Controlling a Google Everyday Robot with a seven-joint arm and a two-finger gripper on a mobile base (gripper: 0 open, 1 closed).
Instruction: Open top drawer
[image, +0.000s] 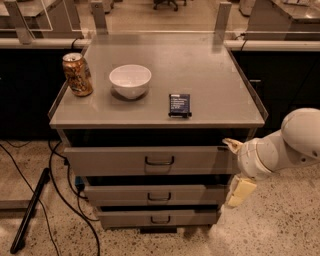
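Jaws: spread wide, nothing held. The gripper (233, 170) is stationed beside the right end of the top drawer (110, 161), presumably ahead of a reach.
Tabletop (215, 75): directly above that drawer.
Bowl (130, 80), can (77, 74), small dark box (179, 104): set on the tabletop.
Bar handle (159, 161): at the drawer's centre, not yet gripped.

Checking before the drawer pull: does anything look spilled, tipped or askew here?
Nothing stands out. The can and bowl stand upright on the cabinet top, nothing spilled; the gripper is beside the top drawer's right end.
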